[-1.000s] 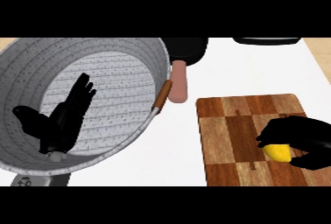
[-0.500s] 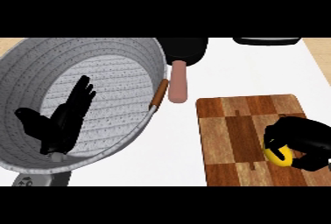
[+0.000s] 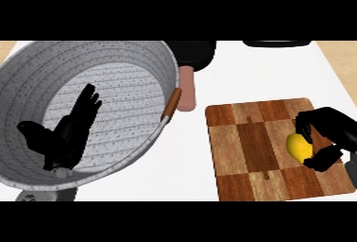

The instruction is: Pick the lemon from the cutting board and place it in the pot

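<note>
A: What is nearest to us, at the lower edge?

B: The cutting board (image 3: 254, 156), made of dark and light wood strips. It lies on the white counter (image 3: 188, 160) at the right side, and its near edge comes almost to the lower border of the view.

A: And where is the lemon?

B: The lemon (image 3: 300, 146) is over the right part of the board, close to its right edge. The right hand (image 3: 333, 134) comes in from the right and is curled round it. Fingers and thumb close on it from the far side and the near side, so the fruit sits pinched between them. Whether the lemon touches the wood or is a little above it, I cannot tell.

A: And the other hand?

B: The left hand (image 3: 66, 137) shows at the left, in front of the pot's inside. Its fingers are straight and close together, pointing away from us, and the thumb stands out to the left. It holds nothing. I cannot tell whether it touches the pot.

A: Please describe the pot.

B: The pot (image 3: 132, 85) is large, grey and speckled, with a ribbed bottom. It fills the left half of the view, well apart from the lemon. A small brown handle (image 3: 171, 103) sits on its right rim, toward the board.

A: And farther away?

B: Just behind that handle a pale brown rod (image 3: 187, 90) lies on the counter, its far end at a black shape (image 3: 199, 54). At the far edge, more to the right, a flat dark thing (image 3: 277, 43) is only partly in view.
</note>
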You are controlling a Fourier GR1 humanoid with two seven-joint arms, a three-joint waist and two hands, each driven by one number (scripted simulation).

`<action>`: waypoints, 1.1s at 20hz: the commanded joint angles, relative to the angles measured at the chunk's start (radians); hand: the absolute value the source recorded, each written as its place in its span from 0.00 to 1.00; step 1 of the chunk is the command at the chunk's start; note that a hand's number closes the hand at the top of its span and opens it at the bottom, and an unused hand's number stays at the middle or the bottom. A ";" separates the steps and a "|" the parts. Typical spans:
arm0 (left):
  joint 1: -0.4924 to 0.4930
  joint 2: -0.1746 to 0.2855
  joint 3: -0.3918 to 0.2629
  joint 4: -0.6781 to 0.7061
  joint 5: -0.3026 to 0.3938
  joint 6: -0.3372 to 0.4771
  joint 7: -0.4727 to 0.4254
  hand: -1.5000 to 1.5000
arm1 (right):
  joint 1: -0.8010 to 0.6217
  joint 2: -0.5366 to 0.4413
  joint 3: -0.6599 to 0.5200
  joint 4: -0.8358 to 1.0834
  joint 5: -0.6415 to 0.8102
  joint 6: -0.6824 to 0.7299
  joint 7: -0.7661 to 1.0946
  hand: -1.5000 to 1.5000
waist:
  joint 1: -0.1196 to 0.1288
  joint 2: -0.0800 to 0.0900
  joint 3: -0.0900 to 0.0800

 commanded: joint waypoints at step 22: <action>-0.060 0.002 -0.029 -0.007 0.003 -0.001 0.063 0.50 | -1.013 0.507 -0.033 -0.014 0.358 -0.111 1.256 1.00 | 0.064 0.010 0.010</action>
